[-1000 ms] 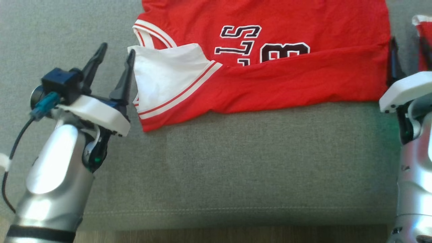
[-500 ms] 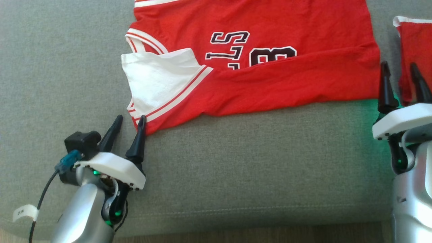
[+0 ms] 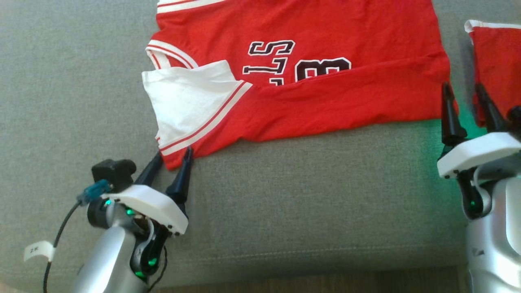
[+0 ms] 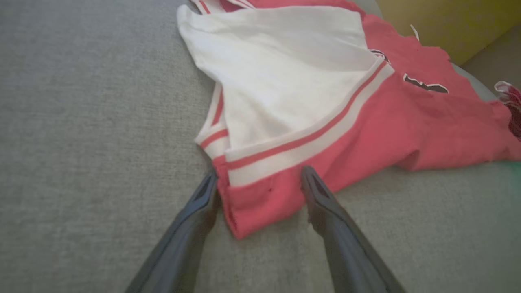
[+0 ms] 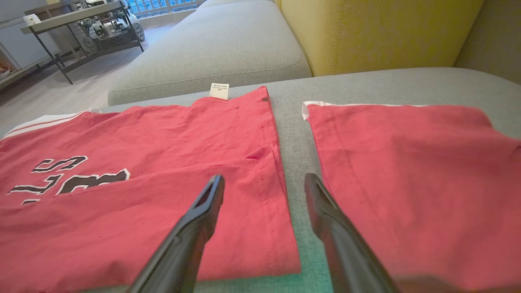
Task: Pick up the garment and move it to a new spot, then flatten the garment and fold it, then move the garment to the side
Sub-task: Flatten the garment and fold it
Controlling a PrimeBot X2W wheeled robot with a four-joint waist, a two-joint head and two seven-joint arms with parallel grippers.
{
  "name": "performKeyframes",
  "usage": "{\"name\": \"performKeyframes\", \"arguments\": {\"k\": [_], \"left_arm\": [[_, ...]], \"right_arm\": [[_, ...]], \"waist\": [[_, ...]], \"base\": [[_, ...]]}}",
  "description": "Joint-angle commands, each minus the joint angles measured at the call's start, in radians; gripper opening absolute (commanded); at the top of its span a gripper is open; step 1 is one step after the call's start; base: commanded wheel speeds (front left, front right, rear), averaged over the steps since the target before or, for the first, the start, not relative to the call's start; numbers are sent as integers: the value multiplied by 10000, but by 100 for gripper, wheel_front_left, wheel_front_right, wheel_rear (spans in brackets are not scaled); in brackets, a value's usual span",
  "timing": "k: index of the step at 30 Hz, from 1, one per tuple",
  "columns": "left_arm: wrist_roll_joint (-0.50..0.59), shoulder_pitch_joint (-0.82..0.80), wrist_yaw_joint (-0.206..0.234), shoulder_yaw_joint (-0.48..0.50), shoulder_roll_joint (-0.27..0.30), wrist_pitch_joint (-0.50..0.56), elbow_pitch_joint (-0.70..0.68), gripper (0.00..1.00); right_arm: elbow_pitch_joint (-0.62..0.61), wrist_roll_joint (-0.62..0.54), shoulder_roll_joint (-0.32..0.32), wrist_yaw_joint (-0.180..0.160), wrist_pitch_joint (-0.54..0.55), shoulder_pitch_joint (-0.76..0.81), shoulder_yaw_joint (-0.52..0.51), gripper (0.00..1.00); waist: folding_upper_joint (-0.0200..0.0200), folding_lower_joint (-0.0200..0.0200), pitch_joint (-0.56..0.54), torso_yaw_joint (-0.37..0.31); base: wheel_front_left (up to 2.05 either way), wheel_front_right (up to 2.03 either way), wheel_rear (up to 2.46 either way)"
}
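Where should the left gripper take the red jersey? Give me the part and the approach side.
Take the near left corner of the jersey, the red tip below the white striped panel. It lies flat on the cushion between the left gripper's open fingers, so probably come low from the near edge.

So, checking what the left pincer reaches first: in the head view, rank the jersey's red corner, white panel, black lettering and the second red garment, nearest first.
1. red corner, inside the open left pincer.
2. white panel, just above.
3. black lettering, mid-jersey.
4. second red garment, far right.
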Motion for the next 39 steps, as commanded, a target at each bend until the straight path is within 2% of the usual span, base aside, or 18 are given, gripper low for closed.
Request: {"name": "performKeyframes", "arguments": {"k": [1, 2, 3, 5, 6, 14, 20, 21, 22, 23, 30, 39], "left_arm": [[-53, 179, 106, 165, 131, 286, -136, 100], [-25, 218, 183, 125, 156, 433, -204, 100], [-8, 249, 240, 91, 176, 547, -278, 87], [57, 299, 358, 69, 233, 628, -453, 11], [74, 325, 395, 71, 268, 648, -541, 0], [167, 495, 425, 106, 639, 607, -1170, 0], [217, 492, 429, 77, 792, 638, -1281, 0], [227, 481, 422, 57, 808, 647, -1290, 0], [259, 470, 421, 35, 837, 647, -1291, 0], [281, 467, 421, 23, 866, 640, -1288, 0], [343, 722, 477, 113, 1200, 509, -1514, 0], [146, 2153, 693, 144, 1657, 844, -2574, 0]], "right_arm": [[-354, 104, 19, -4, 30, 65, 293, 100], [-334, 142, 19, -4, 56, 84, 338, 100], [-304, 188, 19, -4, 104, 104, 379, 100], [-245, 239, 20, -4, 210, 137, 422, 100], [-193, 280, 20, -4, 284, 150, 425, 100], [721, 668, 20, -4, 760, -184, 176, 100], [1576, 232, 20, -4, 937, -624, 117, 100], [1703, 134, 20, -4, 926, -692, 117, 69], [1792, 33, 20, -4, 896, -734, 130, 14], [1851, -22, 20, -4, 865, -749, 132, 0], [1383, -11, 20, -4, 934, -124, 20, 0], [-373, 7, 20, -4, 2309, 1652, -376, 0]], "waist": [[0, 1, -28, 2], [0, 1, -48, 2], [0, 1, -67, 1], [0, 1, -91, -1], [0, 1, -100, 0], [0, 1, -123, 77], [0, 1, -155, 148], [0, 1, -173, 182], [0, 1, -195, 212], [0, 1, -223, 235], [0, 1, -451, 284], [0, 1, -828, 253]], "base": [[0, 0, 0], [0, 0, 0], [0, 0, 0], [0, 0, 0], [0, 0, 0], [0, 0, 0], [0, 0, 0], [0, 0, 0], [0, 0, 0], [0, 0, 0], [0, 0, 0], [0, 0, 0]]}}
